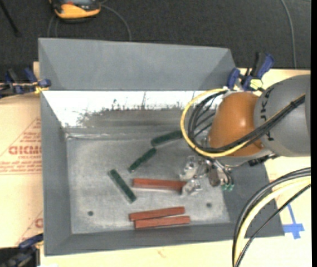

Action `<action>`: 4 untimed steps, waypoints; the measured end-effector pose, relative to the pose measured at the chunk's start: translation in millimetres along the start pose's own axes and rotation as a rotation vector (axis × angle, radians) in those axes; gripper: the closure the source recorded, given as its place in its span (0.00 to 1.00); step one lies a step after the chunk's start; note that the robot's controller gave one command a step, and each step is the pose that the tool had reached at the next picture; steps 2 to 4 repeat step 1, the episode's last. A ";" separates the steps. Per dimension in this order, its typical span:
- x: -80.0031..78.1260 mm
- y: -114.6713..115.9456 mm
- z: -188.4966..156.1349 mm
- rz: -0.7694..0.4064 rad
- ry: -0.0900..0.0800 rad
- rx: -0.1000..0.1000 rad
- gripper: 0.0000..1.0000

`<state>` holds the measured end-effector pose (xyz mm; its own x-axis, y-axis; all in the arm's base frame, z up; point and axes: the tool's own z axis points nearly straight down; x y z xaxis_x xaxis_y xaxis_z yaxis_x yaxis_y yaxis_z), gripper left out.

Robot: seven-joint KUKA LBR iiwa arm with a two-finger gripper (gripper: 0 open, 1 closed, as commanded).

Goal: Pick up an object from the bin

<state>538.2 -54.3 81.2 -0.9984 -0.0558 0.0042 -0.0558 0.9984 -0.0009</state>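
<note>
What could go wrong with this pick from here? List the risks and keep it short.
1. The end effector is at the right end of the upper red-brown bar, not over its middle. Grabbed there, the bar would likely tilt or slip out.
2. A dark green stick lies close to that bar's left end. If the bar swings as it lifts, it could knock or drag the stick.

Orange-black handheld device (73,2) noted on dark floor (164,13), outside bin (52,166), well beyond gripper (193,181), far left.
</note>
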 end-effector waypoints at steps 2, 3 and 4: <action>-25.5 -28.6 -147.6 -0.016 -0.011 0.002 1.00; -25.5 -28.6 -147.6 -0.016 -0.011 0.002 1.00; -25.5 -28.6 -147.6 -0.016 -0.011 0.002 1.00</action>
